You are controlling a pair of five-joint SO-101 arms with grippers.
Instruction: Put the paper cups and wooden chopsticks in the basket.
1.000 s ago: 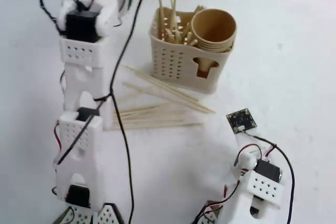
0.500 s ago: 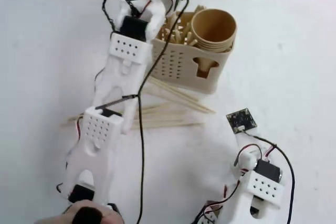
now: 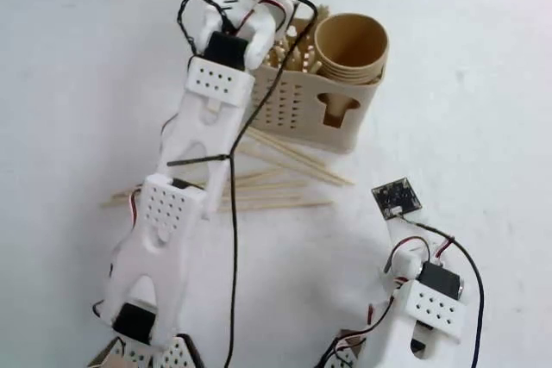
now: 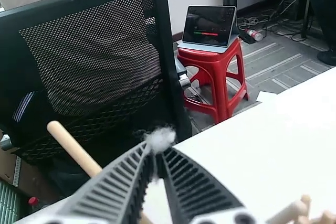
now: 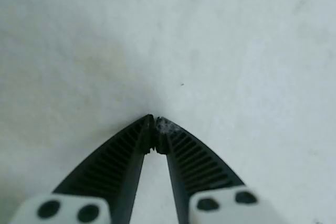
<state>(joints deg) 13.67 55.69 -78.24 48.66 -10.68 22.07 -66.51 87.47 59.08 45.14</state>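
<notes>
Basket (image 3: pixel 297 114), upper centre: paper cups (image 3: pixel 349 45) and chopsticks (image 3: pixel 289 51) are contained.
Left gripper (image 4: pixel 157 148) is shut beside a wooden chopstick (image 4: pixel 71 142); right gripper (image 5: pixel 154 121) is held together over desk (image 5: pixel 236 35).

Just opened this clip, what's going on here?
The left arm stretches over the basket, its gripper shut near the table's far edge. A chopstick runs beside its finger; whether it is gripped is unclear. Stacked cups and several sticks stand in the basket, while a loose pile lies on the table beside it. The right gripper, shut, hangs low over bare table.
</notes>
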